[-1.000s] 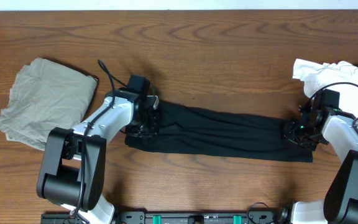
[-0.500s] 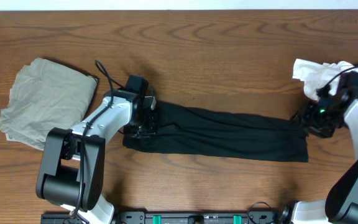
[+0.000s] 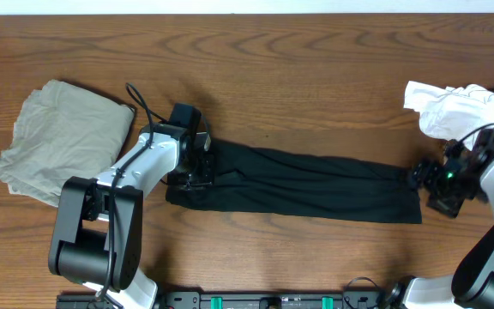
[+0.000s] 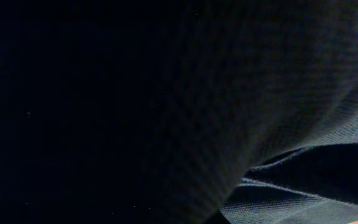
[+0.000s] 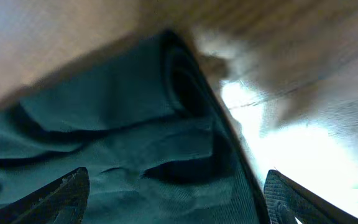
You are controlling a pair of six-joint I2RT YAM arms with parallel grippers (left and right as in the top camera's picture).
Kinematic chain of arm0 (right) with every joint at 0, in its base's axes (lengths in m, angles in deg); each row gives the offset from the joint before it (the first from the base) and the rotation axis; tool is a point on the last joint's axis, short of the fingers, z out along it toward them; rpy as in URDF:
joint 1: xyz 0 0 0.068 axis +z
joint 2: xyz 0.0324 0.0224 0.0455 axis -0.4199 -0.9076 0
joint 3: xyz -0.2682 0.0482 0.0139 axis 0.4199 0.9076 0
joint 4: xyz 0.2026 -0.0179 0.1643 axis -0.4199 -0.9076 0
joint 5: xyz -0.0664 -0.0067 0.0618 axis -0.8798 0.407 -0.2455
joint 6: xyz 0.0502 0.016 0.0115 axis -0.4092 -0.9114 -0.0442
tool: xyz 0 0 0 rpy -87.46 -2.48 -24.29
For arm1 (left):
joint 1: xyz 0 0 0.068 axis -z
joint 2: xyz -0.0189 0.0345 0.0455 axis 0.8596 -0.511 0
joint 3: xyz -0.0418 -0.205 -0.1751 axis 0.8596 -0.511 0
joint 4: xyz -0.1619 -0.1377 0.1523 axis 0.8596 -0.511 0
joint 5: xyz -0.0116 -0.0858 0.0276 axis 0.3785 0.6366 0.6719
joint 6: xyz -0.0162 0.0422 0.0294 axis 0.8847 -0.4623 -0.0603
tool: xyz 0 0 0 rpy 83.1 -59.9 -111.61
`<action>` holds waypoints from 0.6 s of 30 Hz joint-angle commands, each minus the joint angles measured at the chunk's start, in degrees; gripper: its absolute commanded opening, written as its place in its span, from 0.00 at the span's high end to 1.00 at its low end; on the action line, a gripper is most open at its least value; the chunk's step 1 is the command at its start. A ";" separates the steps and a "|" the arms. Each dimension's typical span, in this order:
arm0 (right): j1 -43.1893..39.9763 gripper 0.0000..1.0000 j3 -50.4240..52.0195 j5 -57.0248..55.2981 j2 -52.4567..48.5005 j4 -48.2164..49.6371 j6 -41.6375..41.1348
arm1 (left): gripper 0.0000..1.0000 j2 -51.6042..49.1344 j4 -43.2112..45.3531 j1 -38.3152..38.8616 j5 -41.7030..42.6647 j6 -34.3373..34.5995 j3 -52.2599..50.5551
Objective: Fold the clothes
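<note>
A long black garment (image 3: 316, 184) lies stretched across the middle of the wooden table. My left gripper (image 3: 197, 169) sits on its left end, shut on the cloth. In the left wrist view dark fabric (image 4: 303, 93) fills the frame and hides the fingers. My right gripper (image 3: 420, 176) hovers at the garment's right end, open. In the right wrist view its two fingertips (image 5: 67, 196) stand wide apart over the wrinkled black cloth (image 5: 117, 124), gripping nothing.
A folded beige cloth (image 3: 63, 142) lies at the left of the table. A heap of white clothes (image 3: 457, 107) lies at the far right, just behind my right arm. Bare wood (image 3: 316, 77) runs along the back.
My right gripper has opened and let go of the garment's right end. The left gripper has drawn the garment a little to the left.
</note>
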 commanded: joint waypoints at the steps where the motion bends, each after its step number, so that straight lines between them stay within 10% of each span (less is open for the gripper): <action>1: -0.83 0.12 2.32 1.64 -0.09 2.56 0.59 | 0.94 -1.73 -0.72 -1.07 -7.34 0.22 -2.12; 18: -0.68 0.31 11.85 7.76 -0.15 14.29 0.57 | 0.94 -1.73 -1.33 -1.05 -7.28 0.31 -2.12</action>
